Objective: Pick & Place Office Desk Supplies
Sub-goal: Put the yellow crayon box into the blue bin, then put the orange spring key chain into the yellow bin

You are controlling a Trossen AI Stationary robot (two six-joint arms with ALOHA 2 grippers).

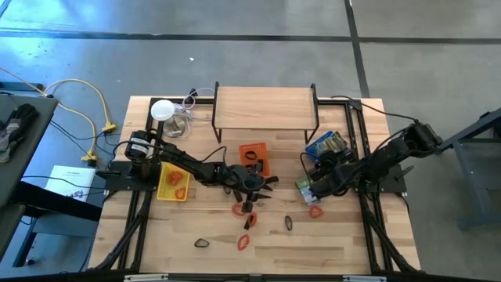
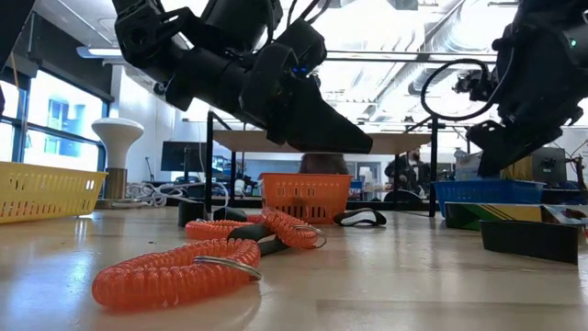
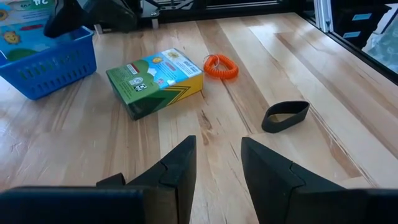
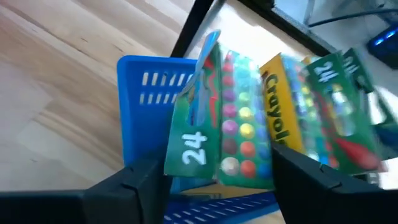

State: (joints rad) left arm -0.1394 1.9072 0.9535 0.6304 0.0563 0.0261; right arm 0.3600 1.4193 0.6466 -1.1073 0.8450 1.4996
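The supplies lie scattered on the wooden table: orange coiled loops [image 1: 239,209] [image 1: 315,210], black loops [image 1: 288,223] and a green crayon box [image 3: 155,81] lying flat. More crayon boxes [image 4: 224,124] stand upright in the blue tray [image 4: 140,118]. My right gripper [image 4: 217,174] is open at that tray, one finger on either side of the box marked 24. My left gripper [image 3: 217,168] hovers open over the table's middle [image 1: 250,186], with nothing between its fingers. My right gripper has its fingers [image 4: 146,177] on either side of the lower end of the box marked 24 [image 4: 193,152], coming slanting down at the blue tray. Whether they touch the box I cannot tell. The box stands upright in the tray among the others.
An orange tray [image 1: 254,157] sits at mid-table and a yellow tray [image 1: 174,182] to its left. A wooden shelf on black legs [image 1: 264,106] stands at the far edge, with a white lamp and cables [image 1: 163,110] beside it. Bare wood lies along the near edge.
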